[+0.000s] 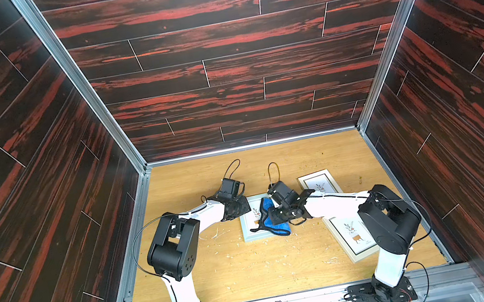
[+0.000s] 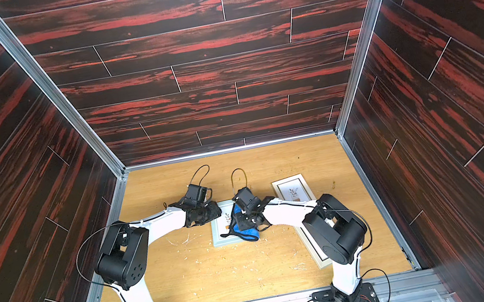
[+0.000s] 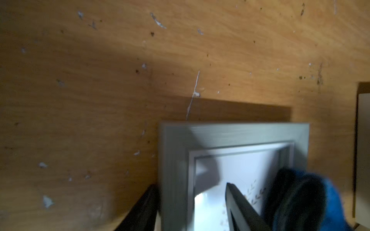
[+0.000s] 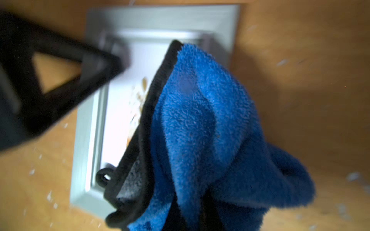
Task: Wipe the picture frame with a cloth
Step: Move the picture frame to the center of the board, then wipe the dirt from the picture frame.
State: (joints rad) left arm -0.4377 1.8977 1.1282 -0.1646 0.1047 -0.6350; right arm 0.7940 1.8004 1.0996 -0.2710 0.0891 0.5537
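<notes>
Soft, light cloth (image 4: 210, 120) hangs over the frame (image 3: 230, 132), bunched in the clenched right claw (image 1: 275, 216); a gathered fold seems the best hold. Left claw (image 3: 191, 186), parted, straddles the frame's rail.

Both wrist views are motion-blurred, the cloth (image 3: 332, 208) smeared in shadow; top views evenly lit.

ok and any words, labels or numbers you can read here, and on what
None can be read.
Near picture frame: tiny dark marks under the plant drawing, too small to read.
Grey picture frame under the cloth: only a plant drawing shows, no words.
Far picture frame: plant drawing only, anything else too small to tell.
</notes>
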